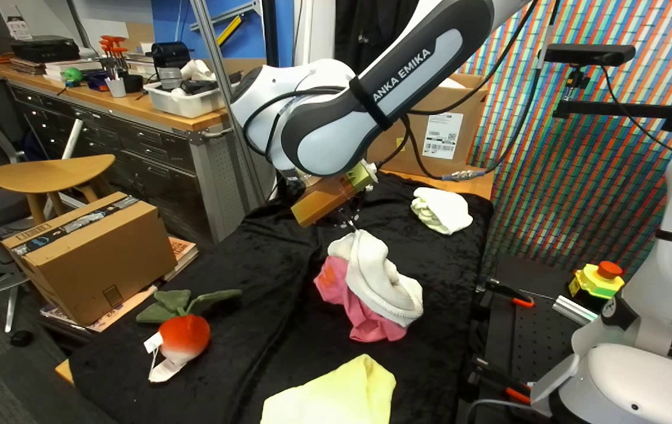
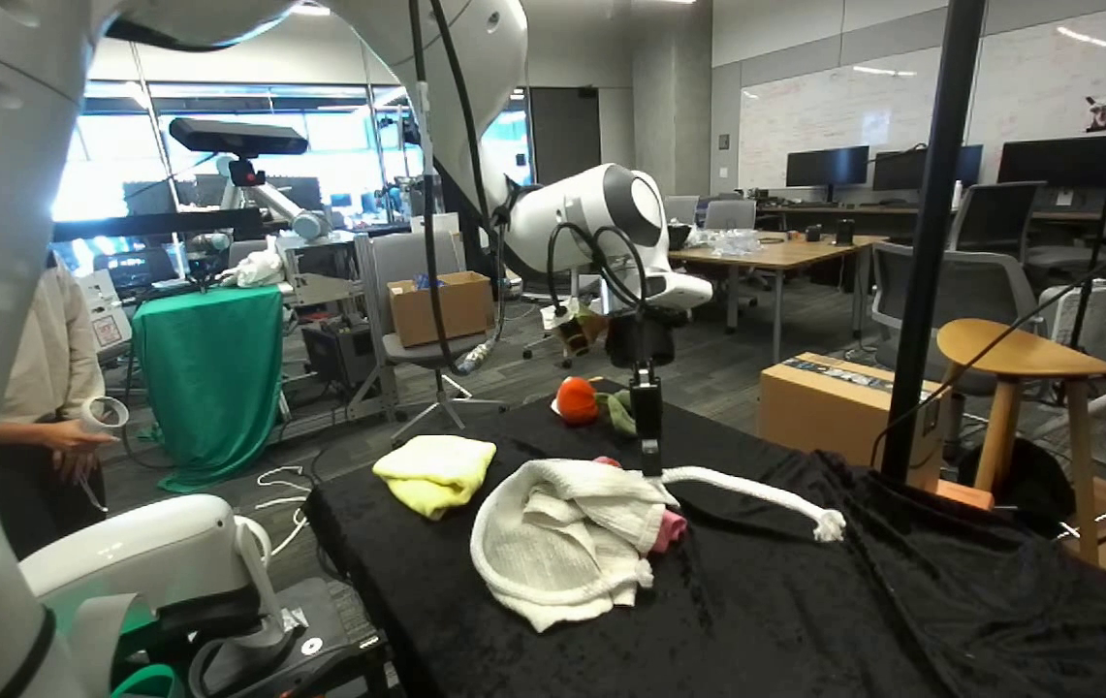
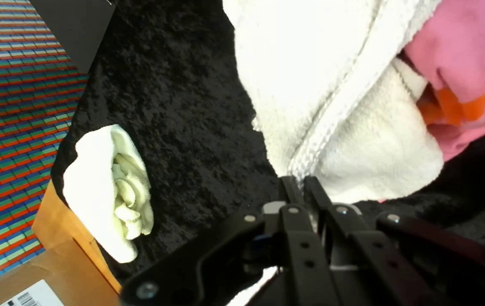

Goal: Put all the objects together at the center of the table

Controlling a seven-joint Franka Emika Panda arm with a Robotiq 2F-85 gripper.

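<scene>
Wrist view: gripper (image 3: 299, 181) pinched together on white rope (image 3: 347, 102);
Rope: across rumpled white cloth (image 3: 293, 63);
Pink cloth (image 3: 463, 63): partly beneath white cloth;
Yellow cloth (image 1: 330, 394), red-orange toy (image 1: 185, 337): apart from it

Wht/gry arm (image 1: 327, 141), blk cables (image 2: 464, 107) & pincer (image 3: 300, 182), prob. steel scrws (image 3: 146, 290).

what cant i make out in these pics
Pink cloth: partly covered in all three views by the white cloth draped over it.
Its orange print: cut off by the right edge of the wrist view.
White rope: in the wrist view, the gripper hides the stretch clamped in it.
Shipping label: in an exterior view, its print is too small to read.
Person: in an exterior view, head hidden behind the robot arm.
</scene>
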